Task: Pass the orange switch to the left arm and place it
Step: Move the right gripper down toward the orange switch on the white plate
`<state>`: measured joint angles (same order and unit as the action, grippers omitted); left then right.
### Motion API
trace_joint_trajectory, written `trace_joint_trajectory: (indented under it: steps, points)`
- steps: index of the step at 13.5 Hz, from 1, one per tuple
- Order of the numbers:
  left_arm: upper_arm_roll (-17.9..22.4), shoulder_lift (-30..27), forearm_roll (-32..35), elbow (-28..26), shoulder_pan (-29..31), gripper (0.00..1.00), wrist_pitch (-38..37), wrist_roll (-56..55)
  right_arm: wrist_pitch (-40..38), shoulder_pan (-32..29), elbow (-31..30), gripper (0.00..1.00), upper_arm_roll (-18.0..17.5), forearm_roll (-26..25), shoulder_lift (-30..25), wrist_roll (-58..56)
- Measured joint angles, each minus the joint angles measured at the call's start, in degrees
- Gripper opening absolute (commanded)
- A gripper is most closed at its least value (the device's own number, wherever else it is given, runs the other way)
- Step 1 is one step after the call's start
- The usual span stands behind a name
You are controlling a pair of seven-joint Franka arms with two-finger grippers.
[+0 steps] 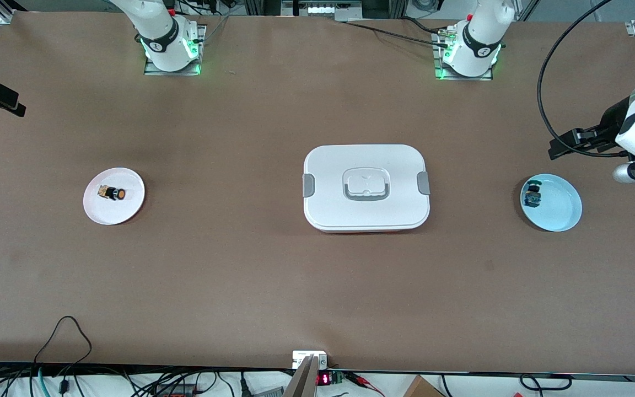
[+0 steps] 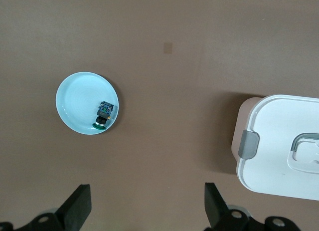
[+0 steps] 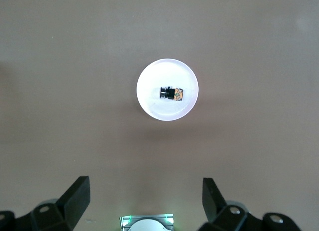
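Orange switch (image 1: 113,193), a tiny black cylinder with a round orange cap and a tan end, lies on its side on a smooth white round plate (image 1: 130,207) toward the right arm's end of the matte brown table (image 1: 240,275). At about the same depth, in the table's middle, sits the box (image 1: 366,165): white, rounded-rectangular plastic with grey side latches, a recessed handle, and a thin red edge just visible at its base. Toward the left arm's end, a pale blue round plate (image 1: 560,212) holds a small dark switch with a blue-green cap (image 1: 531,196) near its rim; its details are hard to make out. The left gripper (image 2: 147,208) hangs above the table near that plate, black fingers spread wide and holding nothing. The right gripper (image 3: 144,198) hovers high over the white plate, fingers likewise spread, though the front view cuts it off at the frame's edge.
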<state>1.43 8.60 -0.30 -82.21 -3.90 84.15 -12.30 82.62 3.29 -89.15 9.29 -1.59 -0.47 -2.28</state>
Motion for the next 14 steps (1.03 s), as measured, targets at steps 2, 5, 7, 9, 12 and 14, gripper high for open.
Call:
trace_joint_trajectory:
  steps: [2, 5, 7, 9, 12, 14]
  points:
    - [0.0, 0.2, 0.0, 0.0, 0.0, 1.0, 0.0, 0.0, 0.3, -0.2, 0.0, 1.0, 0.2, 0.0, 2.1, 0.0]
    - [0.0, 0.2, 0.0, 0.0, 0.1, 1.0, 0.0, 0.0, 2.1, -0.3, -0.1, 1.0, 0.4, -0.1, 6.0, 0.0]
    - [0.0, 0.2, 0.0, 0.0, 0.1, 1.0, 0.0, 0.0, 4.0, -0.4, -0.1, 1.0, 0.4, -0.1, 8.4, 0.0]
    - [0.0, 0.2, 0.0, 0.0, 0.1, 1.0, 0.0, 0.0, 6.4, -0.6, -0.1, 1.0, 0.5, -0.1, 10.7, 0.0]
    - [0.0, 0.2, 0.0, 0.0, 0.1, 1.0, 0.0, 0.0, 11.0, -0.9, -0.4, 1.0, 0.5, -0.1, 13.8, -1.5]
    - [0.0, 0.2, 0.0, 0.0, 0.1, 1.0, 0.0, 0.0, 14.7, -1.6, -2.0, 1.0, 0.5, -0.1, 15.1, -3.0]
